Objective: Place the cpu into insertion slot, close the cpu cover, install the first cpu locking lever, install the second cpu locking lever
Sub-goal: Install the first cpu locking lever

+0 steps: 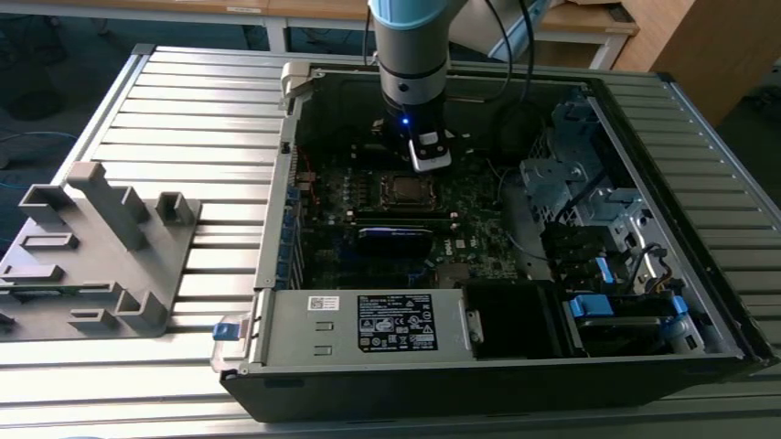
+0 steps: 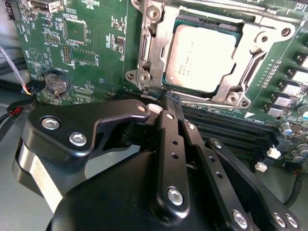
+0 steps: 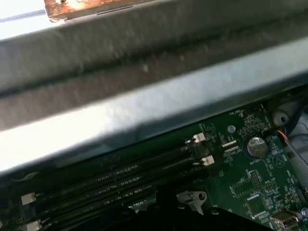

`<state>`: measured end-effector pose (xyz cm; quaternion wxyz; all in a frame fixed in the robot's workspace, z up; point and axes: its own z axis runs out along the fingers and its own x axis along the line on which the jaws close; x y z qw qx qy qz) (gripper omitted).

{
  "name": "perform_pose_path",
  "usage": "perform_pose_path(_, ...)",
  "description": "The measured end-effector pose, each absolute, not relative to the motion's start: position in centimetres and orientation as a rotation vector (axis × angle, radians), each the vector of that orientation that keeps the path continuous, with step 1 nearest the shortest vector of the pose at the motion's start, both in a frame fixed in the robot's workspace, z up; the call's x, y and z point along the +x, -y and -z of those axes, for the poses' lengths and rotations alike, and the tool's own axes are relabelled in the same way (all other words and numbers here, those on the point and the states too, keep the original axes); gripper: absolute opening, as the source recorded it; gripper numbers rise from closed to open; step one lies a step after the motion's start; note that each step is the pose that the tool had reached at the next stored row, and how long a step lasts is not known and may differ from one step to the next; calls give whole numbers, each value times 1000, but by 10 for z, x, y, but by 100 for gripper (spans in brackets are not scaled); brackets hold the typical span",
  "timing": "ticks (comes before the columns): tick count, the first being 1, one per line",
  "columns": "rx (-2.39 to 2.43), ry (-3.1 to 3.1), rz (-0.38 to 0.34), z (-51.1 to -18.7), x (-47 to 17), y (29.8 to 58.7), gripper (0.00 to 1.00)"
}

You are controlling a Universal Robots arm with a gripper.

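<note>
**One cpu point(image 2: 202, 57) seated, gripper point(image 2: 172, 100) drawn closed at its edge**

We see a slatted aluminium table point(image 1: 183, 101) carrying an open computer case point(image 1: 683, 101). A grey moulded fixture point(image 1: 98, 247) lies beside the case, toward the exterior view's left. Inside the case, a power supply point(image 1: 366, 329) sits along the near wall and the green motherboard point(image 1: 476, 229) lies flat across the floor. The arm point(image 1: 412, 55) comes down from above into the case, and the gripper hangs just over the board beside the insertion slot point(image 1: 382, 189).

In the second wrist view we find the black fingers point(image 2: 168, 139) drawn together, their tips meeting with nothing between them, right at the edge of the insertion slot. Whether they touch the metal there we cannot tell. The cpu cover point(image 2: 156, 57) lies flat around the cpu, whose dull silver top shows through the window, so the cpu is seated in the slot. Black memory slots point(image 2: 231, 130) run just beside the insertion slot. A coin cell point(image 2: 55, 83) sits on the board well apart from it.
</note>
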<state>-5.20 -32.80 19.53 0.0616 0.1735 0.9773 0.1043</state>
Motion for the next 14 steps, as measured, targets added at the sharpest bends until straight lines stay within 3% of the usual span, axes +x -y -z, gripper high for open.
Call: perform_pose_path(14, 527, -2955, -347, -208, -52, 329, 11)
